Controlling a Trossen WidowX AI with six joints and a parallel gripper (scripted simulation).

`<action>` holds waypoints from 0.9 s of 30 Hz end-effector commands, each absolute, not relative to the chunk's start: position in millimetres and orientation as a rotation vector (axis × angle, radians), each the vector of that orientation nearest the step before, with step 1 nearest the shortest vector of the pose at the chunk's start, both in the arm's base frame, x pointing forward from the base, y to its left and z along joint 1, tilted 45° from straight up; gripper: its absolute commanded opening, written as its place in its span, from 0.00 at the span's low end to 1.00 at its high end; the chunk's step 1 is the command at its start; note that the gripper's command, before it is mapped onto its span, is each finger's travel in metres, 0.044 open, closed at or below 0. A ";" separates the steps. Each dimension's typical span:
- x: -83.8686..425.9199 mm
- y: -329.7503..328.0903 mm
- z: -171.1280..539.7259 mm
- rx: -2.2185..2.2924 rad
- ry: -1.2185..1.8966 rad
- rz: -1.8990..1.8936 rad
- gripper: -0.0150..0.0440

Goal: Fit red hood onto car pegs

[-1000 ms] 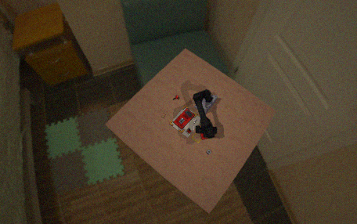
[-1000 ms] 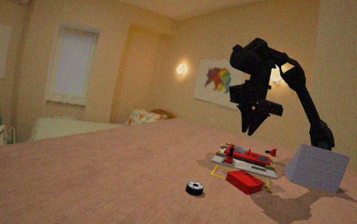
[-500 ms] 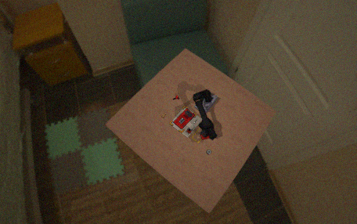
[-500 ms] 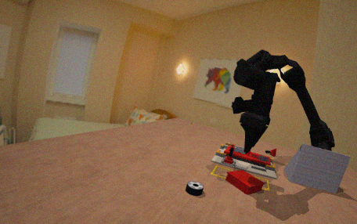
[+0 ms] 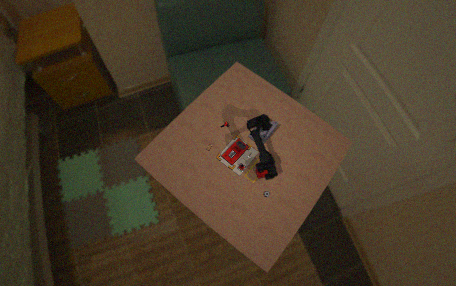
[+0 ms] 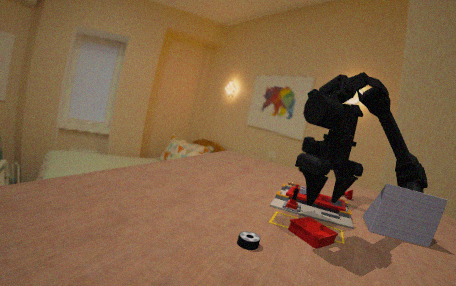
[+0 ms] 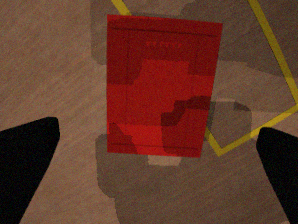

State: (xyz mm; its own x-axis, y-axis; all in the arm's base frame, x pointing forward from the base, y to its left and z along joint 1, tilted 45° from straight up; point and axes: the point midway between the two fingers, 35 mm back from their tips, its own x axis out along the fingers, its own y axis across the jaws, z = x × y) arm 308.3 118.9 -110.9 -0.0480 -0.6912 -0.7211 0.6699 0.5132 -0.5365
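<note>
The red hood [image 5: 261,173] [image 6: 312,231] [image 7: 160,100] lies on the table, flat roof up, partly over a yellow outline [image 6: 281,214] [image 7: 250,135]. My gripper [image 6: 322,201] [image 7: 160,132] is wide open, pointing down above the hood. In the wrist view its fingertips stand left and right of the hood's lower part, with a gap on each side; nothing is between them. The red car chassis [image 5: 232,154] [image 6: 326,201] sits in the pale jig [image 6: 335,218], beside the hood. The pegs and the hood's corner holes are too small or hidden to make out.
A grey slanted block [image 5: 271,131] [image 6: 407,215] stands near the arm's base. A black and silver wheel [image 5: 266,194] [image 6: 249,240] lies on the table near the hood. A small red part [image 5: 225,124] [image 6: 349,195] lies beyond the jig. A red clamp with a black knob [image 6: 294,200] rises at the jig.
</note>
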 end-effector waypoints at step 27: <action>306.4 105.1 -127.7 -0.008 1.178 -1.114 1.00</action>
